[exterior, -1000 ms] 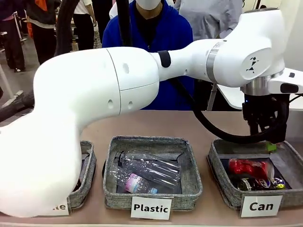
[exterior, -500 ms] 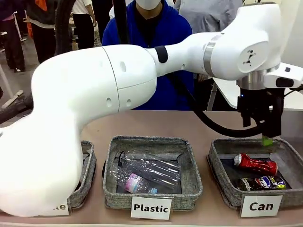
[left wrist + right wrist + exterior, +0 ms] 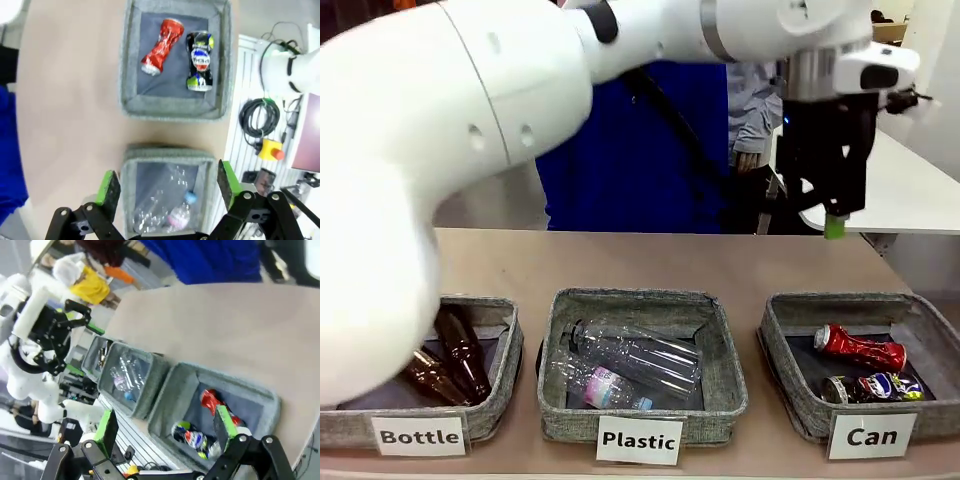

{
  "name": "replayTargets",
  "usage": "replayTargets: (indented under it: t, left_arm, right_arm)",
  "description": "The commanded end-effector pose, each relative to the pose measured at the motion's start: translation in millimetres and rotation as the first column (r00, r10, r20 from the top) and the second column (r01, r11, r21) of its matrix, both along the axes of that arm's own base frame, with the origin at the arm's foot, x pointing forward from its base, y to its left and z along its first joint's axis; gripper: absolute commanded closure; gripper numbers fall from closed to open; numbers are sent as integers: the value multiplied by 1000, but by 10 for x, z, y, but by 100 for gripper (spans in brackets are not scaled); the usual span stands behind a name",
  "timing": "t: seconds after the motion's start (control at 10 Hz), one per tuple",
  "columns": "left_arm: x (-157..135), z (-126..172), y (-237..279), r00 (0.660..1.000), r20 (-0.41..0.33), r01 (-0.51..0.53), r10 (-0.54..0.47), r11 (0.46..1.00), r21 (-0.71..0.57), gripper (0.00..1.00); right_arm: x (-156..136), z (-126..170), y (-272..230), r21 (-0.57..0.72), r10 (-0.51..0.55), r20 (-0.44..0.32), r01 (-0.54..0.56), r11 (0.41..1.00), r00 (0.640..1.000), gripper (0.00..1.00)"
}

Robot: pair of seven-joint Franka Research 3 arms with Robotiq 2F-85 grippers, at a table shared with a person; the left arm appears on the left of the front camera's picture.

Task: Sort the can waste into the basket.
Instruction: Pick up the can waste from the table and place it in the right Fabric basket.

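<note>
Two crushed cans lie side by side in the grey basket [image 3: 840,300] signed "Can": a red can [image 3: 860,347] and a dark blue and silver can [image 3: 876,386]. My left gripper [image 3: 833,224] hangs high above that basket's far edge, apart from it. In the left wrist view my left gripper [image 3: 166,182] is open and holds nothing, and far below it are the basket [image 3: 170,107], the red can [image 3: 161,46] and the blue can [image 3: 200,61]. My right gripper [image 3: 165,427] is open too, high up to the right of the basket [image 3: 167,402] with the red can [image 3: 212,402] and blue can [image 3: 192,437].
A "Plastic" basket [image 3: 642,300] with clear bottles stands in the middle and a "Bottle" basket [image 3: 480,305] with brown bottles at the left. My left arm [image 3: 470,110] sweeps across the upper picture. A person in blue [image 3: 620,160] stands behind the bare far half of the table.
My left gripper opened and let go of the red can, which now lies in the Can basket. The left arm then rose well above the table, uncovering the Bottle basket.
</note>
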State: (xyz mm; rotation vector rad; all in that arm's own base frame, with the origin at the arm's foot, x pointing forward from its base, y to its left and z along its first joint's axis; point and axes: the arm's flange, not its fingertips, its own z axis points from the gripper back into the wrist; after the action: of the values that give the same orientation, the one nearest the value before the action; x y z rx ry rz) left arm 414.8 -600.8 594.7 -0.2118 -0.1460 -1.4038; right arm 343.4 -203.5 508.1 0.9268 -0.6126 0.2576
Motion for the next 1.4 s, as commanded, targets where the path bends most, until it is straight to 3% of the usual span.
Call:
replayTargets:
  t: [0.0, 0.1, 0.2, 0.4, 0.5, 0.6, 0.8, 0.9, 1.0, 1.1, 1.3]
  left_arm:
    - [-517, -308, 906, 997, -46, -64, 63, 998, -15, 0]
    - [-689, -387, 1210, 994, -93, -57, 60, 998, 32, 0]
    - [-824, -463, 1412, 988, -142, -29, 53, 986, 163, 0]
    - [-932, -492, 1726, 986, -144, -55, 89, 974, 221, 0]
    - [-922, -416, 1924, 982, -120, -134, 145, 986, 97, 0]
    - [-863, -354, 2142, 961, -109, -259, 255, 966, -19, 0]
    - [-792, -248, 2703, 906, -176, -412, 384, 894, -176, 0]
    - [-725, -209, 3135, 809, -308, -581, 500, 757, -299, 0]
    - [-561, -145, 3567, 628, -513, -772, 585, 552, -317, 0]
    - [-380, -86, 4005, 405, -718, -909, 566, 332, -251, 0]
    - [-193, -258, 4545, 254, -835, -959, 489, 242, -150, 0]
  right_arm:
    - [386, -41, 299, 59, 70, 70, -75, 995, 995, 0]
    - [568, -62, 514, 56, 121, 59, -124, 991, 991, 0]
    - [680, -81, 657, 58, 151, 32, -153, 987, 988, 0]
    - [799, -92, 856, 91, 206, 16, -207, 974, 978, 0]
    - [824, -117, 968, 112, 227, 11, -227, 967, 974, 0]
    - [831, -152, 1070, 123, 261, -9, -258, 958, 965, 0]
    - [862, -252, 1387, 178, 355, -91, -336, 925, 930, 0]
    - [918, -289, 1618, 266, 310, -133, -268, 926, 941, 0]
    - [926, -261, 1815, 382, 252, -213, -157, 911, 944, 0]
    - [918, -273, 1990, 402, 177, -336, -29, 915, 925, 0]
    - [866, -321, 2185, 411, 135, -481, 87, 907, 866, 0]
